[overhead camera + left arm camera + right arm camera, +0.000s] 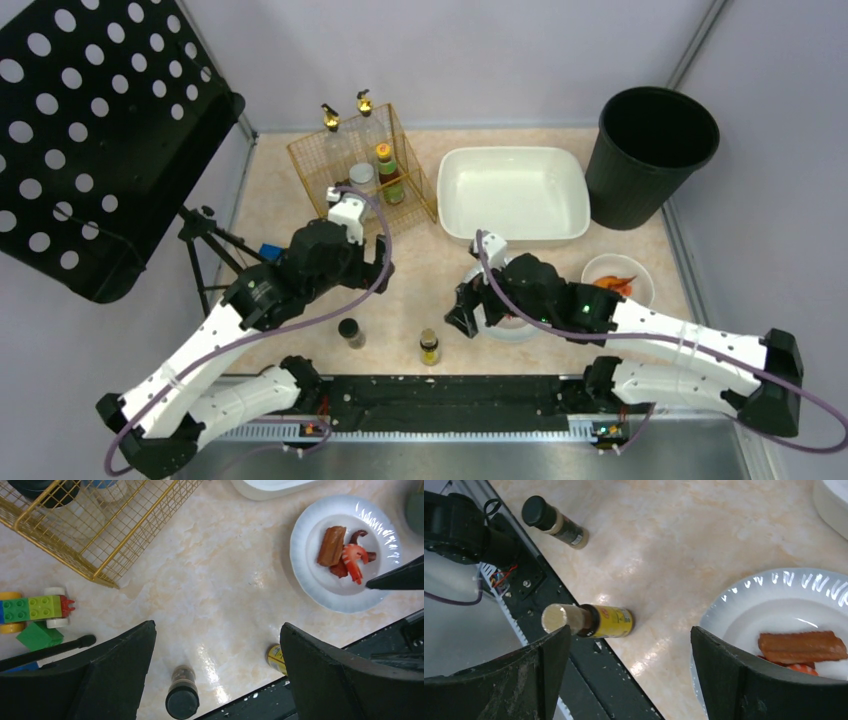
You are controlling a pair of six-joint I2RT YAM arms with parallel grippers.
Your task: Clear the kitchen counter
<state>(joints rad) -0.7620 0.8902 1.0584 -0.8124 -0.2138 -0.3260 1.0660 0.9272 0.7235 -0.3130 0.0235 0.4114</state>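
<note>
The surface (215, 575), pale and marble-patterned, lies directly under both end effectors. The left end effector (217, 627) hangs above a bare part of it, between the gold wire basket (115, 535) and the white plate (315, 575) with food. Its jaws stand wide apart and hold nothing. The right end effector (630, 630) is also wide and empty. It hangs above the surface, with a small yellow-labelled bottle (609, 621) standing below near one finger and the rim of the white plate below near the other.
</note>
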